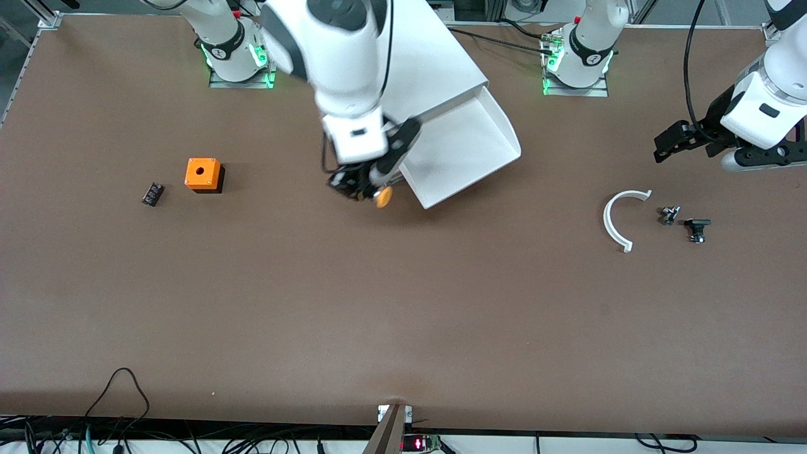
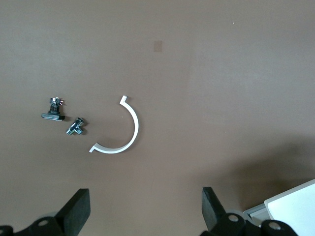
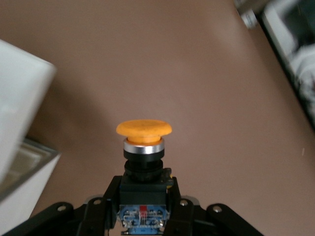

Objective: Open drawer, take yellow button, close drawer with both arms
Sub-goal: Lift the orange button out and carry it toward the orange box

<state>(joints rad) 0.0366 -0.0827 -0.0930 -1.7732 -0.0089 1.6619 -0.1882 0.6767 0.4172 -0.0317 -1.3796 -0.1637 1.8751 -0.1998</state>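
The white cabinet [image 1: 435, 57] stands between the two arm bases, and its top drawer [image 1: 466, 151] is pulled out and looks empty. My right gripper [image 1: 362, 186] hangs over the table beside the drawer's front corner. It is shut on the dark body of the button [image 1: 382, 197], whose orange-yellow cap points away from the fingers. In the right wrist view the button [image 3: 144, 129] sits between the fingers of the right gripper [image 3: 144, 189], with the cabinet's white side [image 3: 19, 123] close by. My left gripper [image 1: 678, 142] is open and empty above the table at the left arm's end; it also shows in the left wrist view [image 2: 145, 209].
An orange cube with a hole [image 1: 203, 174] and a small black part [image 1: 152, 193] lie toward the right arm's end. A white half ring [image 1: 618, 221] and two small dark parts [image 1: 669, 215] [image 1: 697, 228] lie under the left gripper's area. Cables run along the table's front edge.
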